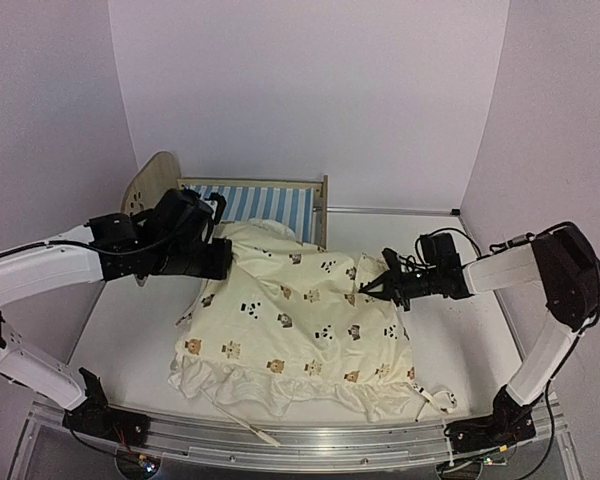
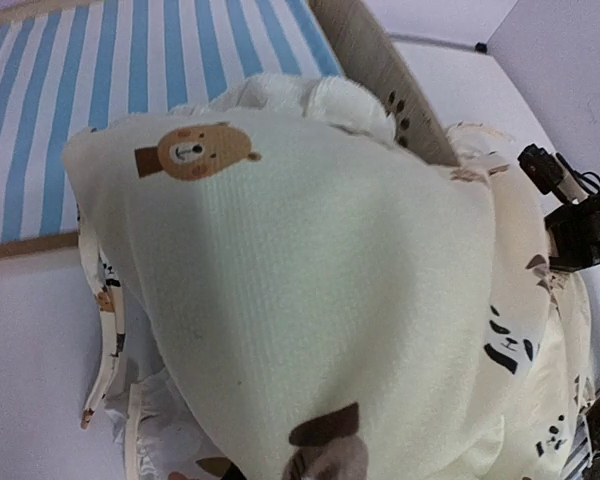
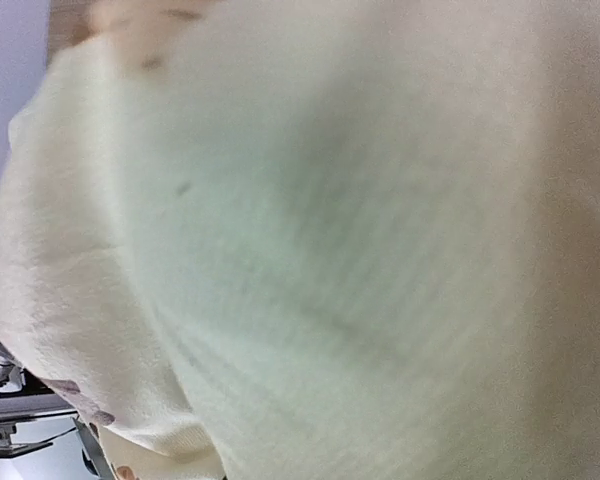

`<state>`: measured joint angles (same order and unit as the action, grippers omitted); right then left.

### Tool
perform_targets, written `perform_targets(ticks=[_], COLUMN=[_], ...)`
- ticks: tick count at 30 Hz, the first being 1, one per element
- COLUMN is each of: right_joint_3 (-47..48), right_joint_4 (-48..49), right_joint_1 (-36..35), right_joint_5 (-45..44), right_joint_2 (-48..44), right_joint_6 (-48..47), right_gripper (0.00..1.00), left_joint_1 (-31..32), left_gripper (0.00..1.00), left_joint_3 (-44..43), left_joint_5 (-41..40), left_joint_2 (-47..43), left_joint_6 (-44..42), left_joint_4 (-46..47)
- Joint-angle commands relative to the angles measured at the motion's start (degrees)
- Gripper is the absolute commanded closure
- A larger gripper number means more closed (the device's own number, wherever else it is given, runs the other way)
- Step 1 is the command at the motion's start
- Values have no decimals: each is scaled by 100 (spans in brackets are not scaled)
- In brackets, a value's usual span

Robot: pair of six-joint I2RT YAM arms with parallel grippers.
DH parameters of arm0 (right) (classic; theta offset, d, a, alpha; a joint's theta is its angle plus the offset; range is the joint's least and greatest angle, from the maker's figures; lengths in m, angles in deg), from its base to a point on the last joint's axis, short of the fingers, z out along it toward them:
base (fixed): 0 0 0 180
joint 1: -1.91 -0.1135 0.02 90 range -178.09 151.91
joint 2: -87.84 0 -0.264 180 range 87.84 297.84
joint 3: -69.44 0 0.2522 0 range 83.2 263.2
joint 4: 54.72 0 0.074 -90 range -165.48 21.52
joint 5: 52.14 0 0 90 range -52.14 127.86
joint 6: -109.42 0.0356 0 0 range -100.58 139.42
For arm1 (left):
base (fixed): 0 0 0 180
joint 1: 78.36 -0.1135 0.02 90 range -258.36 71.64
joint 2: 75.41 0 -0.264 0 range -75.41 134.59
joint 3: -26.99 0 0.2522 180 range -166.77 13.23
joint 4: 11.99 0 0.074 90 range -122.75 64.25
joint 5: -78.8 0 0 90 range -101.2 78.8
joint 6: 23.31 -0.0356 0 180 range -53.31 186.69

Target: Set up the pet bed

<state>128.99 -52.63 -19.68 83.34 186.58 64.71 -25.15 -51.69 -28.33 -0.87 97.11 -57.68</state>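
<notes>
So the pet bed (image 1: pixel 270 204) sits in the upper left-centre of the top view, at the back of the white table (image 1: pixel 130 340). It's a small light-wood frame with a rounded headboard (image 1: pixel 152 183) on the left end and a low footboard (image 1: pixel 323 210) on the right. The base has blue and white stripes running between them. In the left wrist view the stripes (image 2: pixel 130 90) fill the upper left, and the wooden board (image 2: pixel 365 50) at top centre has little dark paw-print marks on it.

A cream blanket (image 1: pixel 300 330) printed with bears and pandas is spread across the middle of the table. Its upper edge is bunched up against the bed's near side.

The left gripper (image 1: pixel 220 262) is clamped tight on the blanket's upper left corner, just beside the bed. The right gripper (image 1: pixel 368 290) is pinched closed on the blanket's upper right edge, and its own camera sees mostly cream fabric (image 3: pixel 330 250).
</notes>
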Motion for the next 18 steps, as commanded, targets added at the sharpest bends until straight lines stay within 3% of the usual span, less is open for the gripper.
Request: perform_targets(ticks=[1,5,12,18], right_joint_3=[1105,1870,3443,4948], right_joint_4=[-429,-863,-1120,-1455], right_joint_1=[-330,-436,-539,-677], right_joint_5=[-154,-539,-819,-1057], right_joint_2=[-877,-970,-275,552], right_joint_6=[-217,-255,-4,3], right_gripper=[100,100,100,100], left_joint_1=[-56,-65,-314,-988], left_gripper=[99,98,98,98], left_joint_3=[-1248,-2141,-3831,-4842], left_joint_5=[-737,-1242,-2638,-2689], left_joint_2=[-91,191,1258,2053], left_joint_6=[-482,-843,-1952,-2705], left_joint_4=[-187,-362,-334,117])
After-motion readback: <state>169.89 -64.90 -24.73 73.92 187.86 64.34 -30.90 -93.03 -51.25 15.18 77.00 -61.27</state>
